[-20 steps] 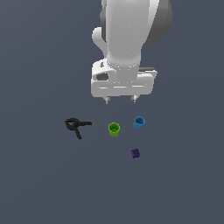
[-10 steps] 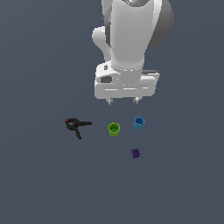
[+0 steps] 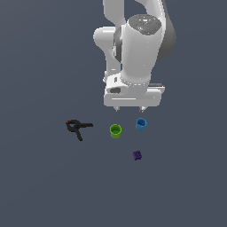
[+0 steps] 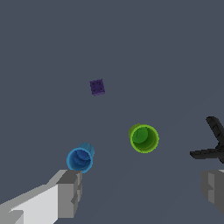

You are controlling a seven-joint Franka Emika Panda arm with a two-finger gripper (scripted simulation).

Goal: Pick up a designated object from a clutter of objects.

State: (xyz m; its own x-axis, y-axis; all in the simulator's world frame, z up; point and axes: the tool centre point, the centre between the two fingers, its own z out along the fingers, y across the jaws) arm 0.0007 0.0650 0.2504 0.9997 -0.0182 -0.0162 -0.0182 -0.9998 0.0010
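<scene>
The designated object, a small blue cup, stands upright on the dark grey floor. My gripper hovers above the clutter, open, with nothing between its fingers. In the exterior view one fingertip hangs just above the blue cup, and in the wrist view the cup sits right by one grey finger. The rest of the clutter lies nearby: a lime-green cup, a tiny purple block and a black spring clamp with a red tip.
The white arm rises above the objects in the exterior view. The flat dark grey floor spreads around the four small items, with the clamp farthest to the exterior view's left.
The gripper has shifted slightly to the exterior view's right, bringing one fingertip over the blue cup. The objects have not moved.
</scene>
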